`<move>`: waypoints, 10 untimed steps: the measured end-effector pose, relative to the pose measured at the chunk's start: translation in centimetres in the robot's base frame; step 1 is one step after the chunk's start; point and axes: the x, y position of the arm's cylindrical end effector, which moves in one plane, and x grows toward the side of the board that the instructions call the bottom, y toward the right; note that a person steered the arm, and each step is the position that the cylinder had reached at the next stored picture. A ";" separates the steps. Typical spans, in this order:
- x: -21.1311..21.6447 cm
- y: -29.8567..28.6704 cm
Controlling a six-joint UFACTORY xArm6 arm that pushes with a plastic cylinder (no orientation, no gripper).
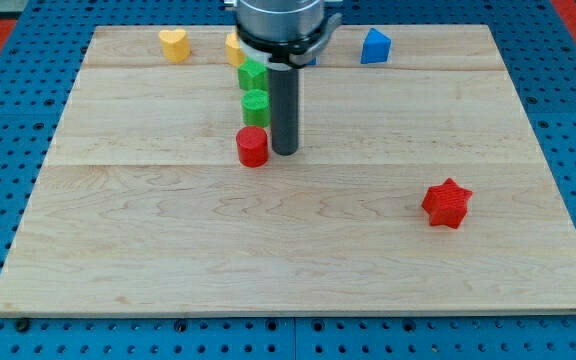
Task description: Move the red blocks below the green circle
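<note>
A red cylinder (252,146) stands on the wooden board just below a green circle (256,105). My tip (285,151) is right beside the red cylinder, on its right, nearly touching it. A red star (446,203) lies far off at the view's lower right. A second green block (253,74) sits just above the green circle, partly behind the rod.
A yellow heart (174,44) lies at the top left. Another yellow block (234,48) is partly hidden behind the arm. A blue block (375,46) sits at the top right. The board (118,250) rests on a blue pegboard.
</note>
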 end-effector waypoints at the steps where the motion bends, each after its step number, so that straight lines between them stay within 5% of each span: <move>1: -0.1 8.0; 2: 1.5 20.4; 3: 8.5 17.8; 4: 10.5 8.2; 5: 10.1 5.1; 6: 14.3 7.9; 8: 9.6 -4.8; 10: 10.6 0.1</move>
